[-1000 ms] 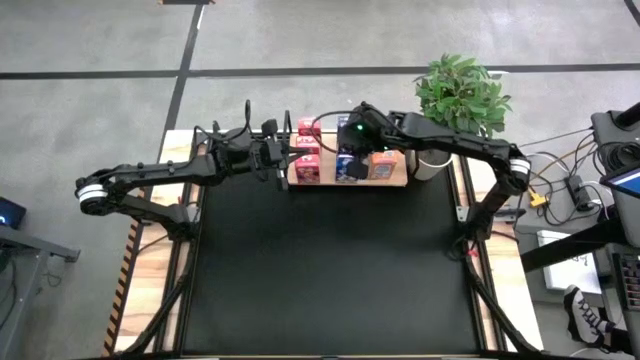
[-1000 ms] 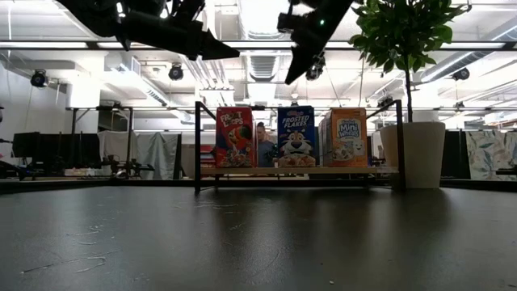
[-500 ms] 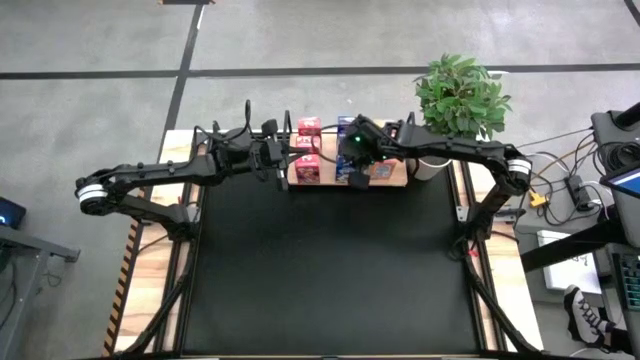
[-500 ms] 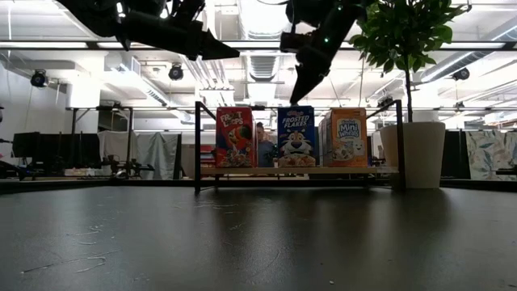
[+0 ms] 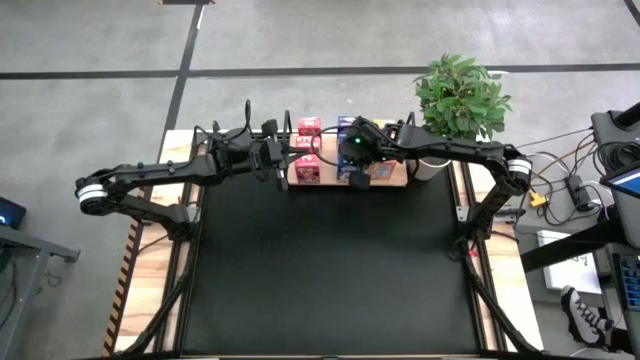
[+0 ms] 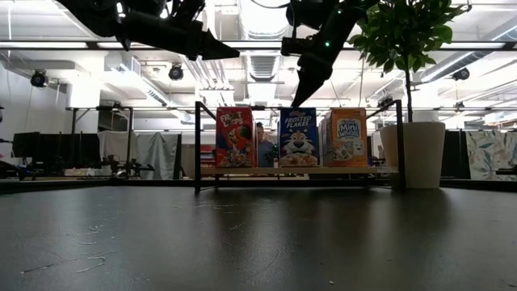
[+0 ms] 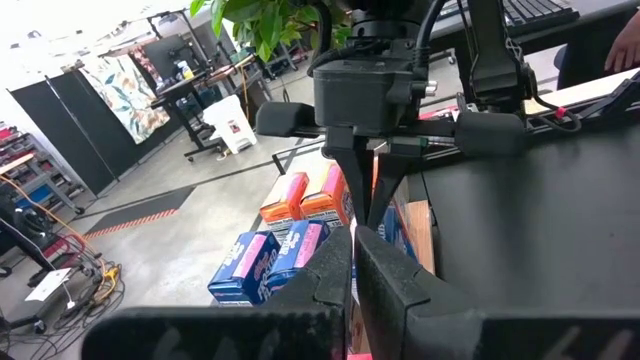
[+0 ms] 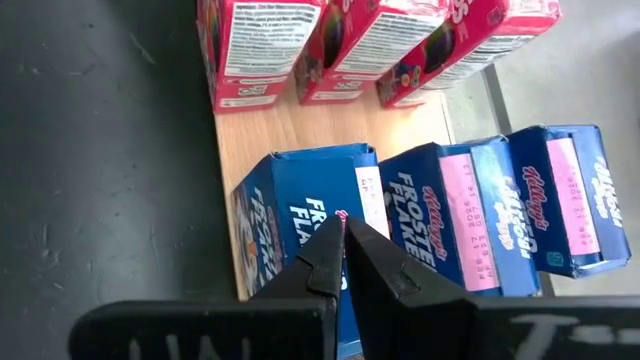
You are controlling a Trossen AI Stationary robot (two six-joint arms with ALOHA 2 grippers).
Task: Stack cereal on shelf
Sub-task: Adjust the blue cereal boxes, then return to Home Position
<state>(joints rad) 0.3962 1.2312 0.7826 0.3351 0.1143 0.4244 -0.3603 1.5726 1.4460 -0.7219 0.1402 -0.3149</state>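
The shelf (image 5: 400, 183) is a light-wood board in a black frame at the table's far edge. Cereal boxes stand on it in rows: red (image 6: 234, 137), blue Frosted Flakes (image 6: 296, 137) and orange Mini Wheats (image 6: 349, 137). My right gripper (image 6: 301, 101) is shut and points down just over the top of the front blue box (image 8: 290, 210). My left gripper (image 5: 283, 160) is shut and hovers high beside the shelf's left end, level with the red boxes (image 5: 308, 150). My right gripper's shut fingertips (image 8: 330, 250) come from above, pointing down, at the top face of the front blue box (image 8: 310, 200), which stands upright on the shelf. I cannot tell whether they touch it.
A potted plant (image 5: 460, 95) in a white pot (image 6: 418, 153) stands just right of the shelf. The black tabletop (image 5: 320, 270) stretches bare in front of the shelf. Black frame posts (image 6: 197, 145) rise at the shelf's ends.
My right gripper has come down toward the front blue box and shifted slightly toward the table's right, staying shut. The boxes have kept their places.
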